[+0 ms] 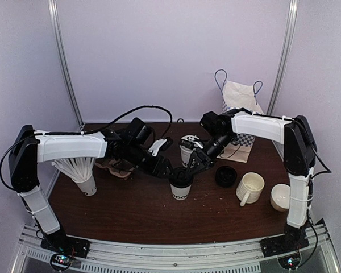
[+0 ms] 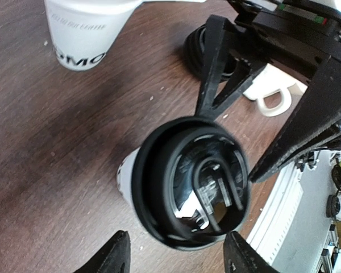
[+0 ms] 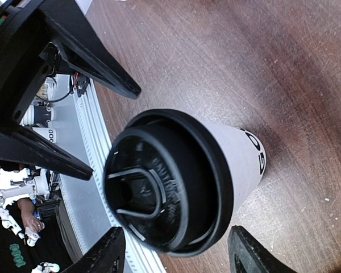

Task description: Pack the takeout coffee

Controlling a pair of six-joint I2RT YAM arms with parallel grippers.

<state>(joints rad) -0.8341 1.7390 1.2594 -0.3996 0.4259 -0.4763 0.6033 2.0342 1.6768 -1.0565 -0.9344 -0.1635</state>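
At mid-bench [image 1: 131, 216] one lidded cup [image 1: 181, 185] stands upright, with the left and right jaws spread either side of its lid, pinching nothing. That cup looks capped. The second cup [image 1: 187, 151], the loose lid [image 1: 225, 176] and the bag [image 1: 241, 108] suggest lidding and bagging remain.

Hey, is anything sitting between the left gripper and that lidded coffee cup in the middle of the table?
Nothing visible does. The left gripper is open right at the lidded cup, a finger to each side of its black lid. The right gripper sits open at the cup's opposite side, not between them.
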